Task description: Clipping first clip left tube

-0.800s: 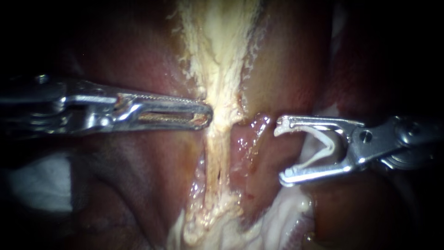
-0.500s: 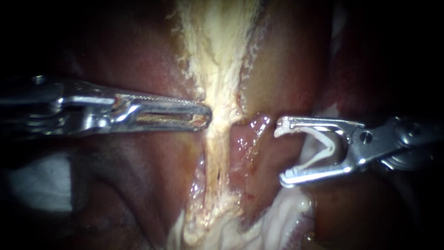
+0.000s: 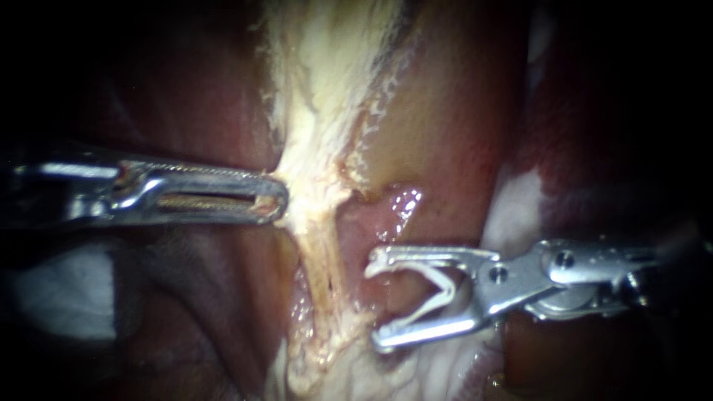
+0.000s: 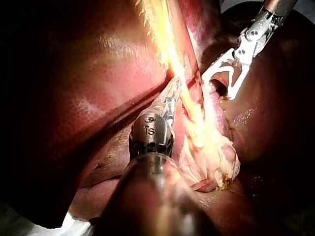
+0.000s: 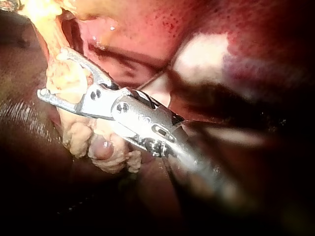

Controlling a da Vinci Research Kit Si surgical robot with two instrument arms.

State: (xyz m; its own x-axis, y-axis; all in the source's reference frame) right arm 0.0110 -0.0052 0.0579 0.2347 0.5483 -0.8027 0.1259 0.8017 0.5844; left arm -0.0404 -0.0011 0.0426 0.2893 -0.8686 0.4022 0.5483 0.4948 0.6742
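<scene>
Left instrument (image 3: 276, 202) jaws closed, pinching pale strand (image 3: 316, 238). Right instrument (image 3: 375, 304) jaws spread wide, carrying 1 white clip (image 3: 444, 291), just beside pale strand.

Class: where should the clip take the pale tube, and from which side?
The narrow, taut stretch of pale tube just below the left tool, from the right: it runs upright there, and the right tool's clip gapes toward it.
</scene>
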